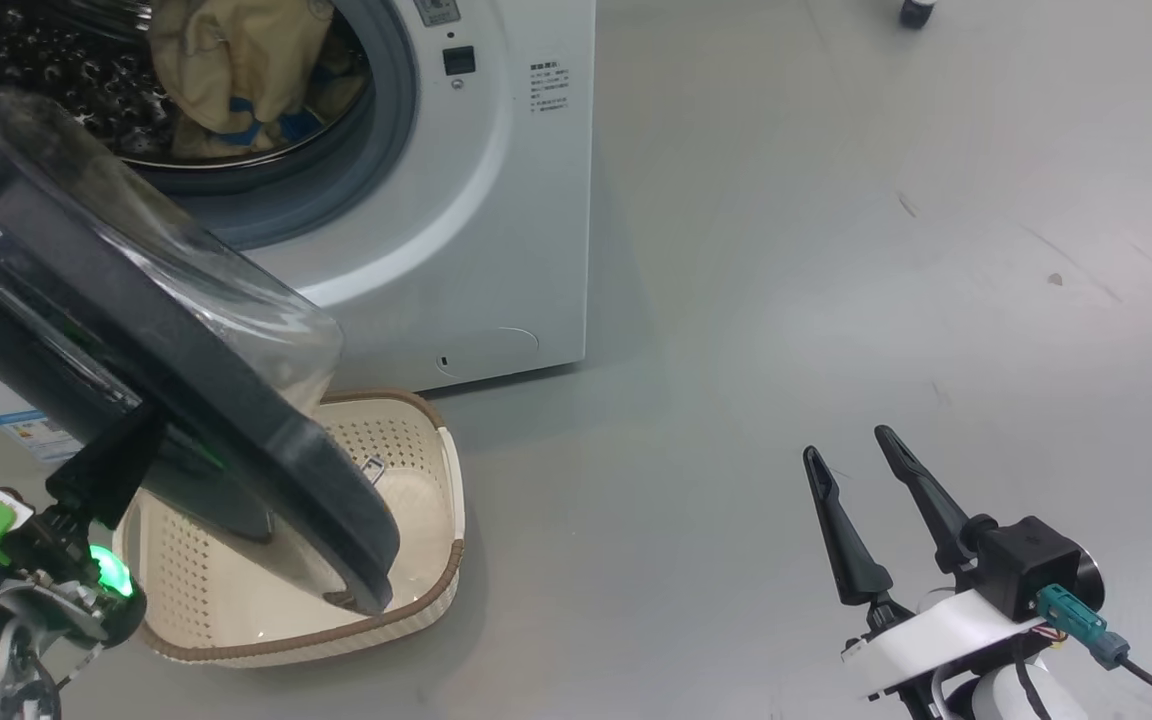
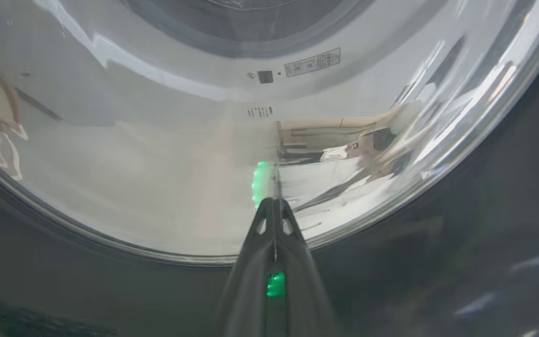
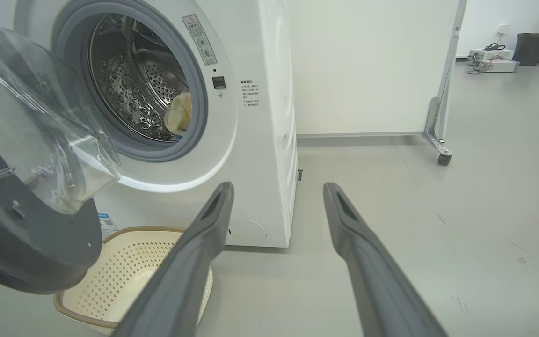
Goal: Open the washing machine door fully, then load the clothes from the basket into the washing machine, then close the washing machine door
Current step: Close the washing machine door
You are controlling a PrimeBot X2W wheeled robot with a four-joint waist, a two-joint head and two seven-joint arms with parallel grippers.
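I see a smooth grey floor (image 1: 836, 250) with faint scuffs. A white partition (image 3: 367, 65) stands on casters (image 3: 444, 158); a dark bin (image 3: 531, 48) sits beyond.

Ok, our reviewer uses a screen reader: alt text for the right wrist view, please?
White washing machine with its door swung open, cream clothes in the drum and a basket on the floor below. The open right pincer sits in the foreground.

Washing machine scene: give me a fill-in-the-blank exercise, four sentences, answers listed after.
The clothes lie inside the ____ of the washing machine.
With no clothes in it, the basket is ____.
The right claw is ____, holding nothing.
The left claw, by the washing machine door, is ____.
Missing words: drum; empty; open; shut.
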